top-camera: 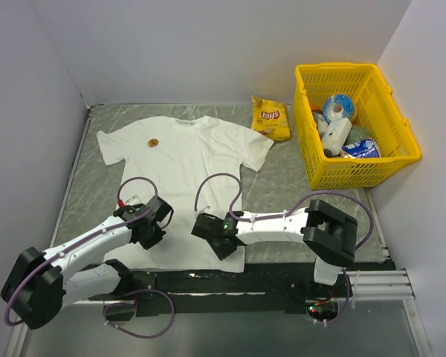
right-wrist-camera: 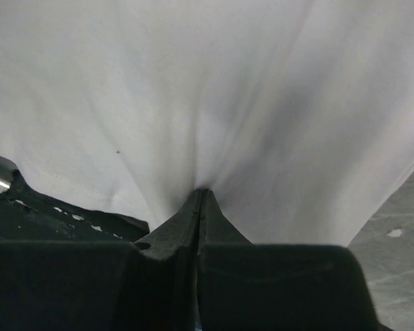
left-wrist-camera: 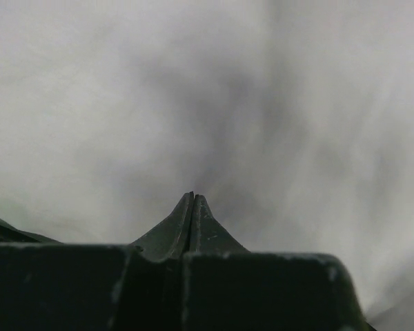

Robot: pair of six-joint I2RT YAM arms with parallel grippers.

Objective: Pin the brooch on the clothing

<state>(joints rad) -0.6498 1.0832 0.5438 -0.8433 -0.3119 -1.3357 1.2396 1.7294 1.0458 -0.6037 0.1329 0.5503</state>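
Observation:
The white T-shirt (top-camera: 186, 160) lies spread flat on the grey table, neck at the far side. The tiny golden-brown brooch (top-camera: 153, 142) sits on its chest, left of the neck. My left gripper (top-camera: 154, 230) is low over the shirt's lower left part. In the left wrist view its jaws (left-wrist-camera: 192, 197) are closed, with blurred white cloth (left-wrist-camera: 193, 103) right at the tips. My right gripper (top-camera: 202, 229) is at the shirt's lower right part. Its jaws (right-wrist-camera: 202, 192) are closed on a pinch of cloth (right-wrist-camera: 214, 89), and creases run out from the tips.
A yellow crisp bag (top-camera: 271, 117) lies by the shirt's right sleeve. A yellow basket (top-camera: 401, 160) holding several items stands at the far right. White walls close in the left, back and right. A black strip (right-wrist-camera: 48, 214) runs under the hem.

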